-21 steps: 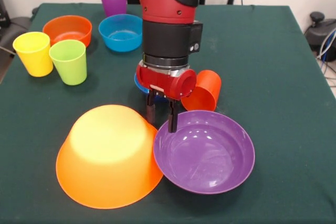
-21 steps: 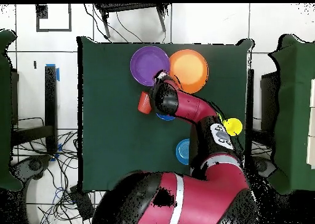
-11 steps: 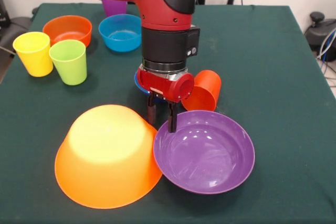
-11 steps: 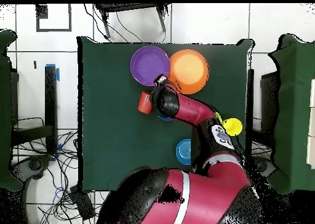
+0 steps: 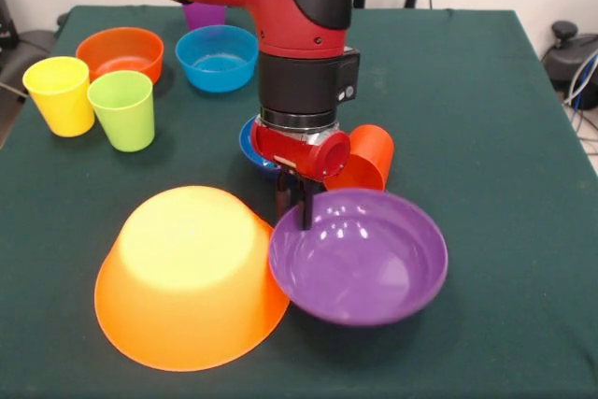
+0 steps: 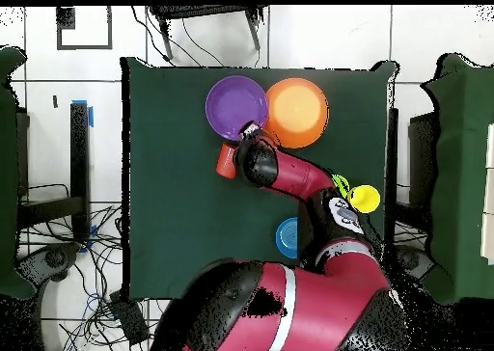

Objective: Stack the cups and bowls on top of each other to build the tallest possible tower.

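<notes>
1. I am on the step of picking up the wide purple bowl [image 5: 360,254] to put it on the big yellow-orange bowl [image 5: 187,273], which lies upside down on the green surface [image 5: 486,119] just beside it, their rims touching or nearly so.
2. My tool [image 5: 291,203] is pinched narrow on the purple bowl's far rim, one finger inside the rim and one outside. The bowl looks tilted, its near edge seemingly clear of the surface, so I judge it is just coming up.
3. Next I need to raise it clear of the yellow-orange bowl's flank, carry it sideways over that bowl's upturned base, and set it down centred. A rim grip on a wide, glossy bowl may let it swing or slip, so slow travel seems wise.
4. The orange-red cup [image 5: 366,161] lies on its side right behind the purple bowl; a small dark blue bowl [image 5: 254,142] sits behind my wrist.
5. Waiting at the far corner are the yellow cup [image 5: 60,95], lime green cup [image 5: 122,110], orange bowl [image 5: 120,52], light blue bowl [image 5: 217,57] and purple cup [image 5: 204,14].
</notes>
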Motion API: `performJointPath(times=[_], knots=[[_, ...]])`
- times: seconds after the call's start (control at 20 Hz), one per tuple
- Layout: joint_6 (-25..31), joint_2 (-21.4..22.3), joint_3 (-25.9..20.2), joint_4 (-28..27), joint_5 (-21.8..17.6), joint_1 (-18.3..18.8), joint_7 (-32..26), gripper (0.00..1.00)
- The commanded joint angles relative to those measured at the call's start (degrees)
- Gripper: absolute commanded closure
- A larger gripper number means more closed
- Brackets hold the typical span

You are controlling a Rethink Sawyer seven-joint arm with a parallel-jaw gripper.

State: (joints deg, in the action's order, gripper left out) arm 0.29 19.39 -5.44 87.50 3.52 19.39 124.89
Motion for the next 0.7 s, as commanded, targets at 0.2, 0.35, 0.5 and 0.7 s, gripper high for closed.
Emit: performJointPath(times=[0.2, 0.35, 0.5, 0.7], knots=[[2.02, 0.08, -4.63, 2.3, 1.21, -0.33, 7.54, 1.0], [1.55, 2.57, -2.78, 3.12, 2.21, -1.58, 9.04, 1.0], [2.94, 5.21, -3.11, 4.23, 2.36, -0.89, 8.95, 1.0], [5.91, 9.33, -5.44, 4.45, 1.37, 1.83, 6.32, 1.0]])
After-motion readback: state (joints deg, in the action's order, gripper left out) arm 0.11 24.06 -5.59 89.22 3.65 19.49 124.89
